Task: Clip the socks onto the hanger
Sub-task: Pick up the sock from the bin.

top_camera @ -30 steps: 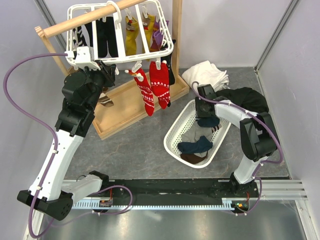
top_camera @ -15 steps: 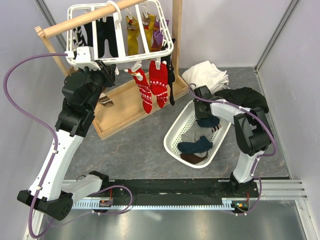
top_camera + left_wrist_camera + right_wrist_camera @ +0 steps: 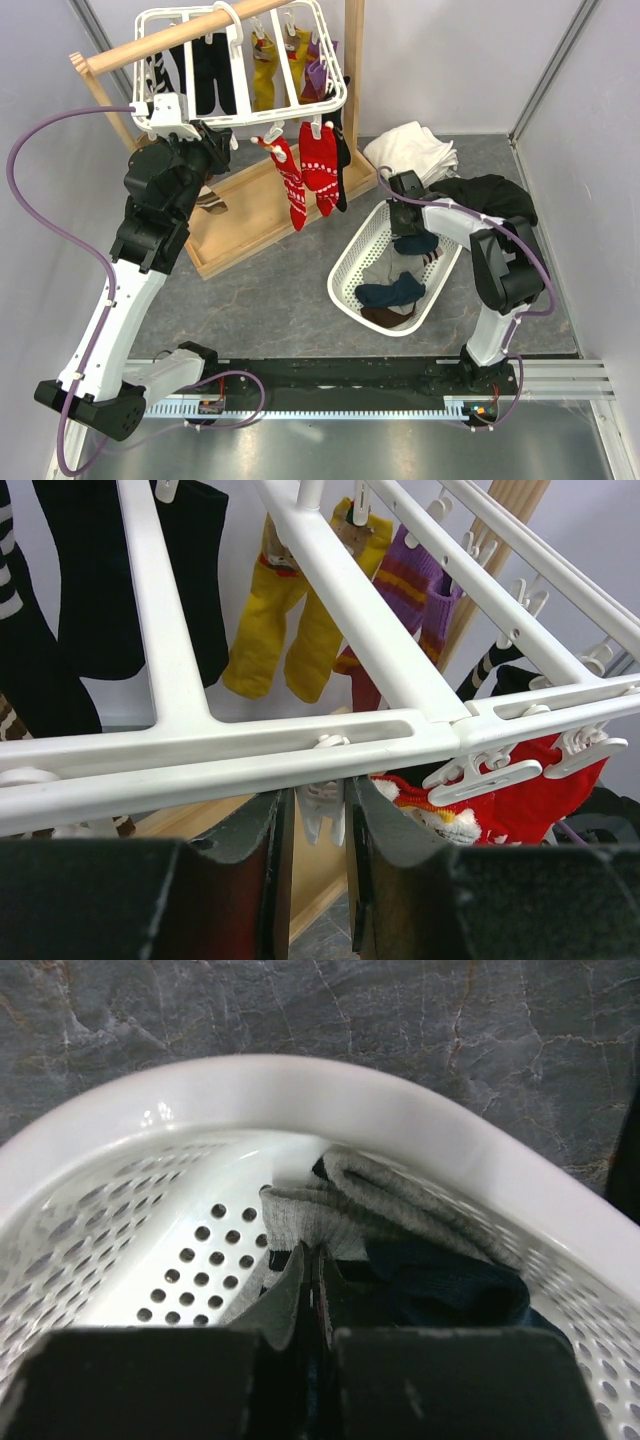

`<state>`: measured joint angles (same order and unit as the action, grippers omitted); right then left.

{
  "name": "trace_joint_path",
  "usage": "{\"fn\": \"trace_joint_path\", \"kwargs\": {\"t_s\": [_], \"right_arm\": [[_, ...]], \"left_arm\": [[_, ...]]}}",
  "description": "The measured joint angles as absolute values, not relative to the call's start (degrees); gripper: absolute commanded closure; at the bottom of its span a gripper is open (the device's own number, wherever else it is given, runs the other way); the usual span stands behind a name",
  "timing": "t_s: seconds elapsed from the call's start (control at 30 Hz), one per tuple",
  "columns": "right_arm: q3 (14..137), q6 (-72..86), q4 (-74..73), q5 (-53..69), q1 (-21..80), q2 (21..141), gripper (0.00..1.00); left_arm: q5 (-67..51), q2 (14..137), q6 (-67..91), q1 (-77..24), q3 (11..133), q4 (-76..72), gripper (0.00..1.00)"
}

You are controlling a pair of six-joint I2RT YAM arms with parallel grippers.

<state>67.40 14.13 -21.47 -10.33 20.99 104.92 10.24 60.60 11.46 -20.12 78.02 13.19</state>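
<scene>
Grey knit is what we see nipped between the right fingers [image 3: 440, 1380]: they are pressed together on a fold of the grey sock [image 3: 340, 1195], which lies crumpled against the far wall of the white lattice basket [image 3: 300, 1090], partly under darker laundry. Bunched like that, its long axis cannot be read. The hanger [image 3: 250, 750] hangs on the wooden stand [image 3: 225, 215], up and well to the left of that grip, across the desk [image 3: 270, 300]. The red pair [image 3: 310, 170] is pegged at its near corner. Our left fingers [image 3: 230, 880] sit just under the near rail, narrowly parted round a dangling clip peg [image 3: 322, 815] and, we judge, pinching it. So the right arm must carry the sock leftward and upward to that peg.
</scene>
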Motion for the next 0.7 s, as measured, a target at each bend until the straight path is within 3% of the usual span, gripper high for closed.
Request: {"fn": "trace_joint_path", "kwargs": {"t_s": [0.47, 0.7], "right_arm": [[64.71, 9.13, -20.08, 2.74, 21.04, 83.48, 1.00], [62.37, 8.54, -18.96, 7.11, 22.00, 86.94, 1.00]], "left_arm": [[10.46, 60.20, 11.38, -20.12, 78.02, 13.26, 0.98], [10.59, 59.83, 11.00, -20.12, 78.02, 13.32, 0.98]]}}
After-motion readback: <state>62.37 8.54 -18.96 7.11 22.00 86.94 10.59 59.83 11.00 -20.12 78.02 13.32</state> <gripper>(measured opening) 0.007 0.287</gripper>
